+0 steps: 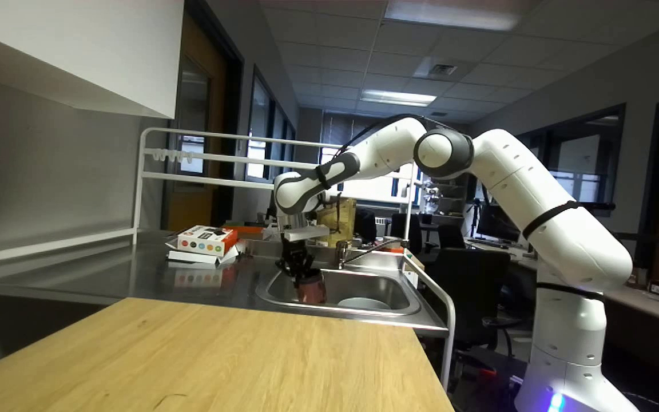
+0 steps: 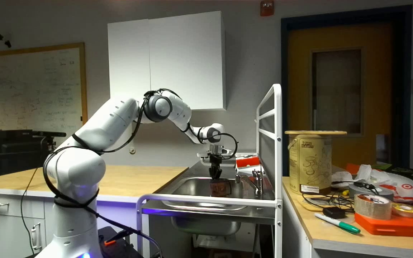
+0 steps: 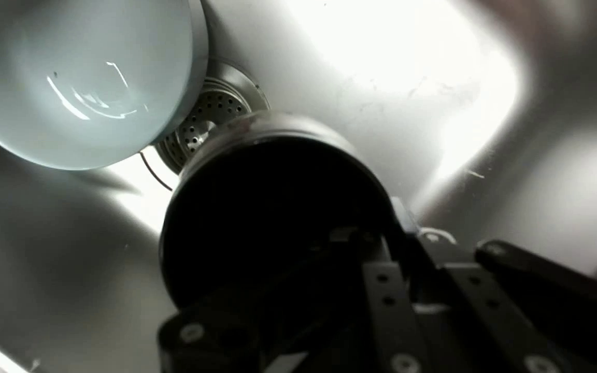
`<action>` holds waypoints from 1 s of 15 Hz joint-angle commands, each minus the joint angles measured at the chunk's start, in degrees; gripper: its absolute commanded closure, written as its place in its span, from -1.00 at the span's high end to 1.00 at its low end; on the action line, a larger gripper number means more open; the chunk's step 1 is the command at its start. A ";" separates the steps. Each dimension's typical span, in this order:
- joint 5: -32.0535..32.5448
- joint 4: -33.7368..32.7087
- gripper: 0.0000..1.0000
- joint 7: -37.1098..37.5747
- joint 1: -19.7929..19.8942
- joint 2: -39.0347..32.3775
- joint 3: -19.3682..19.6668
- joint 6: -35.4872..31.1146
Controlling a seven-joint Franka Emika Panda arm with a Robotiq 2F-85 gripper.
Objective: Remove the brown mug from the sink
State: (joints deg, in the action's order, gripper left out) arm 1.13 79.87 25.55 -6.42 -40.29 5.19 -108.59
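The brown mug (image 1: 312,289) is at the sink (image 1: 268,290), within its rim as seen in both exterior views, and looks slightly tilted. It also shows in an exterior view (image 2: 219,188), partly behind the white rail. In the wrist view the mug (image 3: 272,127) shows its round rim and a dark inside. My gripper (image 1: 302,273) points down from above the mug. In the wrist view the gripper (image 3: 385,230) has one finger inside the mug and one outside, shut on its wall. Whether the mug touches the sink floor cannot be told.
A pale bowl (image 3: 86,88) sits in the sink beside the mug, near the drain (image 3: 215,106). A faucet (image 2: 256,182) stands at the sink's edge. A white rail (image 2: 206,199) runs along the counter. A wooden table (image 1: 221,355) adjoins it. Boxes (image 1: 201,240) lie on the counter.
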 commanded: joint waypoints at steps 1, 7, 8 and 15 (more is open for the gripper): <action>2.48 4.75 -0.91 3.20 -1.83 9.42 0.85 1.34; 3.93 0.40 -0.90 1.38 -1.42 13.01 -0.51 -3.01; 3.58 -0.91 -0.89 1.08 -1.32 12.43 -0.81 -3.25; 1.93 -11.12 -0.90 -1.91 -1.50 4.98 -3.37 -2.12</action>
State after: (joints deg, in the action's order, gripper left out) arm 3.74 76.26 26.11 -8.00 -31.15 3.19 -112.55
